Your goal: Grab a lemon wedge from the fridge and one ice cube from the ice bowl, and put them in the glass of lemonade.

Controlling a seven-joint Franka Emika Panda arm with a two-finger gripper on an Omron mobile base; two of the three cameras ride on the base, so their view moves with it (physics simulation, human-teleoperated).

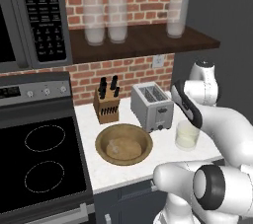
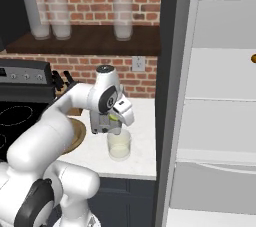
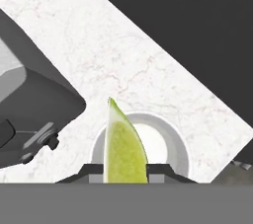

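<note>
You have the fridge [image 2: 215,121] standing open at the right of the tabletop [image 1: 163,156], with the bowl [image 1: 123,144] in front of the toaster [image 1: 151,105]. Your end effector [image 2: 114,128] hangs directly above the glass [image 2: 119,145], jaws pinched narrowly on the wedge [image 3: 123,146].
</note>
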